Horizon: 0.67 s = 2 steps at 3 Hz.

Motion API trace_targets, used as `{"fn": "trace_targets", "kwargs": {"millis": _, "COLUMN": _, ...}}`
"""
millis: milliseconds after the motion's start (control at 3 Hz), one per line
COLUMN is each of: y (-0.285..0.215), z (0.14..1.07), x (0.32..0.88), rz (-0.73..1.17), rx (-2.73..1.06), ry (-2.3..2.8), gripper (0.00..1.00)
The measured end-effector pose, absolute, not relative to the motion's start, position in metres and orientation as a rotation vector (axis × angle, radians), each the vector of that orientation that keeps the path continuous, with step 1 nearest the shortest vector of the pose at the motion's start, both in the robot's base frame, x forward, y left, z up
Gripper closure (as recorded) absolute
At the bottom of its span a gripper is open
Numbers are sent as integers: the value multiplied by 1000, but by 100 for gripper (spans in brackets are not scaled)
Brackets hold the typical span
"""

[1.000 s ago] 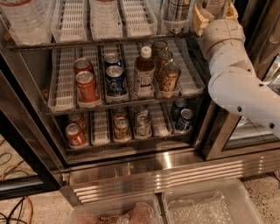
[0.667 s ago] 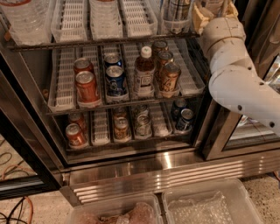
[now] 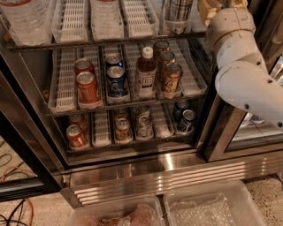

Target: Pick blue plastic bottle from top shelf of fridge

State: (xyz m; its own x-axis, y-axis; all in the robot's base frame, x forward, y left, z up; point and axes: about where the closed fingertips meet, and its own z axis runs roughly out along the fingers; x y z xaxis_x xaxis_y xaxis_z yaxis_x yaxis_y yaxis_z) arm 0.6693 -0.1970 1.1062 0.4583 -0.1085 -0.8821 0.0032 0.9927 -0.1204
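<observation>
In the camera view, the gripper sits at the upper right edge of the open fridge, level with the top shelf. Whether it is spread or closed cannot be told here. The blue plastic bottle stands just beside it, on the side toward the fridge interior; only its lower body shows, and contact between the two cannot be made out. The main risk, as I judge it, is a glancing approach. The bottle's smooth, rounded plastic wall could slip or tip on the slotted lane tray if it is pushed from one side rather than enclosed. A thin wall might also buckle under a hard squeeze. The bulky white arm hangs close to the black door frame, so a wide swing could knock it. The shelf's clear front lip could catch the bottle's base unless it is lifted before being drawn out. Well below the gripper, glossy metal cans and a slim brown bottle with a white cap stand in rows. Far across from it, on the same shelf, is a ribbed clear water bottle.
</observation>
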Motion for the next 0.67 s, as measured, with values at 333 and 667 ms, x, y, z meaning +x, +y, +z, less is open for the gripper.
{"fn": "trace_targets", "kwargs": {"millis": 333, "y": -180, "z": 1108, "x": 638, "rz": -42, "rx": -170, "ry": 1101, "gripper": 100}}
{"fn": "trace_targets", "kwargs": {"millis": 667, "y": -168, "z": 1095, "x": 597, "rz": -13, "rx": -223, "ry": 1154, "gripper": 100}}
